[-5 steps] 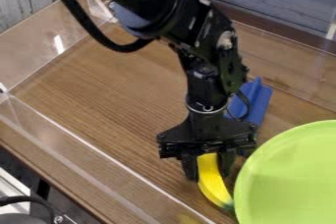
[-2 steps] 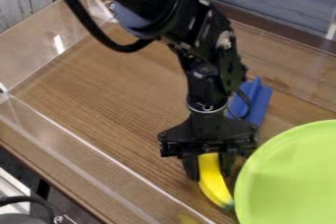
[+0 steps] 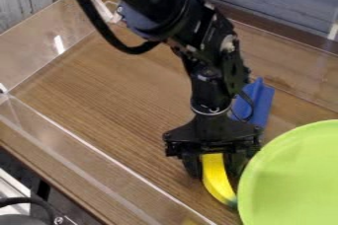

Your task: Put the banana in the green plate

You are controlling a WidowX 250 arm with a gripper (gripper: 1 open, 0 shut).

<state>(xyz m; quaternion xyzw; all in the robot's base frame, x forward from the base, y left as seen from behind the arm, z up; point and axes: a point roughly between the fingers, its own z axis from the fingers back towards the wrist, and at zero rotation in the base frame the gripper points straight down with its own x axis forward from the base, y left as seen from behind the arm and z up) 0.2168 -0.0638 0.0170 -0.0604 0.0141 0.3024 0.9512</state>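
The yellow banana [image 3: 215,181] lies on the wooden table at the bottom, with its lower end against the left rim of the lime-green plate [image 3: 298,176]. My black gripper [image 3: 211,159] points straight down onto the banana's upper end, and its dark fingers stand on either side of it. The gripper body hides the top of the banana. How wide the jaws stand, and whether they press on the fruit, does not show from this angle.
A blue rectangular block [image 3: 258,101] lies just behind the gripper, to its right. Clear plastic walls [image 3: 53,41] fence the table on the left and front. The arm [image 3: 158,7] reaches in from the upper left.
The gripper and the arm have shifted slightly to the right and down. The banana stays in about the same place beside the plate's rim.
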